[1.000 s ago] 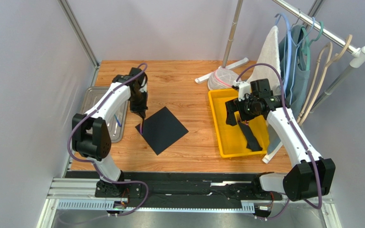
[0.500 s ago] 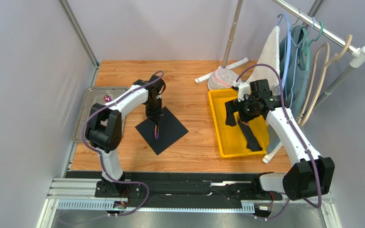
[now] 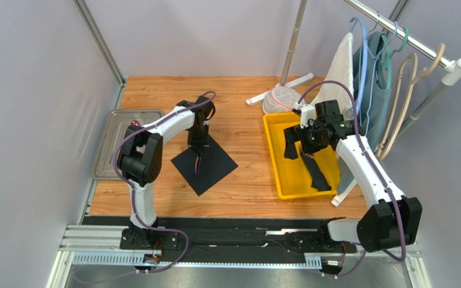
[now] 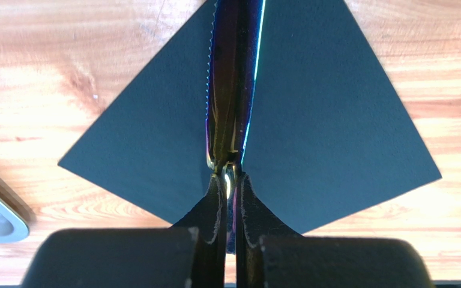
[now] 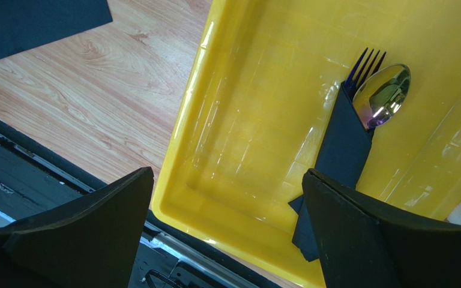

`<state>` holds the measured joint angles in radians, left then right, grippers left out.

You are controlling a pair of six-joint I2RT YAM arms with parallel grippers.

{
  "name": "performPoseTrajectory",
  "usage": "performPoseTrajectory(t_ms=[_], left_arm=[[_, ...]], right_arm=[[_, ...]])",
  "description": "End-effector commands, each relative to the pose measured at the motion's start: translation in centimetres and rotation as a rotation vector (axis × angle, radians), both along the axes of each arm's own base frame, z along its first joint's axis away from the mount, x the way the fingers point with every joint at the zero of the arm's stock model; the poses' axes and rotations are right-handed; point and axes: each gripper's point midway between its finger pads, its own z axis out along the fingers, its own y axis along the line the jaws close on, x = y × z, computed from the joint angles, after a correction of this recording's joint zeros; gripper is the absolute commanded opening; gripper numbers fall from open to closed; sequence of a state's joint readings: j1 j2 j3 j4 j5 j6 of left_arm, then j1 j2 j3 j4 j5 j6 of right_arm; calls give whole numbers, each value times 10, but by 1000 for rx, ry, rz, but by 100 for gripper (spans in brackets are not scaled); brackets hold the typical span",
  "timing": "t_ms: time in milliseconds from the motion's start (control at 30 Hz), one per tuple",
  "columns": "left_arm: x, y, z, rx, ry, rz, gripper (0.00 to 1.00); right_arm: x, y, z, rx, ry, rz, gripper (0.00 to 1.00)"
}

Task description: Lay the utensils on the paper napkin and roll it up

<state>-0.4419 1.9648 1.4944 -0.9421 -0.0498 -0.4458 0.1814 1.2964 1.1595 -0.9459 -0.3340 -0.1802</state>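
The black paper napkin (image 3: pixel 216 161) (image 4: pixel 335 120) lies flat on the wooden table, one corner toward me. My left gripper (image 3: pixel 198 147) (image 4: pixel 230 180) is shut on the middle of a slim iridescent utensil (image 3: pixel 196 164) (image 4: pixel 233 78) with a serrated edge. The utensil points out along the napkin's middle; I cannot tell whether it touches the paper. My right gripper (image 3: pixel 293 146) (image 5: pixel 227 180) hangs wide open and empty over the yellow tray (image 3: pixel 287 183) (image 5: pixel 245 138). In that tray lies a rolled black napkin bundle (image 3: pixel 317 172) (image 5: pixel 342 144) with a fork (image 5: pixel 365 63) and spoon (image 5: pixel 384 96) sticking out.
A grey metal tray (image 3: pixel 116 150) sits at the table's left edge with a small purple utensil head (image 3: pixel 134 123) near its far rim. At the back right stand a clothes rail with hangers (image 3: pixel 395 48), a white towel (image 3: pixel 341 66), a mesh pouch (image 3: pixel 278 99) and a pole base.
My left arm has swung right from beside the metal tray to over the napkin, carrying the utensil. The right arm has not moved.
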Motion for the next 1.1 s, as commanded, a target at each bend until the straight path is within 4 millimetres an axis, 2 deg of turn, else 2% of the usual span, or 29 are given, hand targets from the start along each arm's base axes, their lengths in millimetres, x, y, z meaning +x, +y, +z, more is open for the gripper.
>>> performPoseTrajectory(t_ms=[0,367,800,1067], left_arm=[[15,-7,9,-7,-42,-33,0],[23,-10,-3,-1,-28,-36,0],[11,-6,-35,39,80,-67,0],[7,-2,-37,63,119,-74,13]], right_arm=[[5,4,7,15,-22,2,100],[3,2,3,3,-18,0,100],[2,0,2,-4,-19,-1,100],[4,0,4,-4,-19,-2,100]])
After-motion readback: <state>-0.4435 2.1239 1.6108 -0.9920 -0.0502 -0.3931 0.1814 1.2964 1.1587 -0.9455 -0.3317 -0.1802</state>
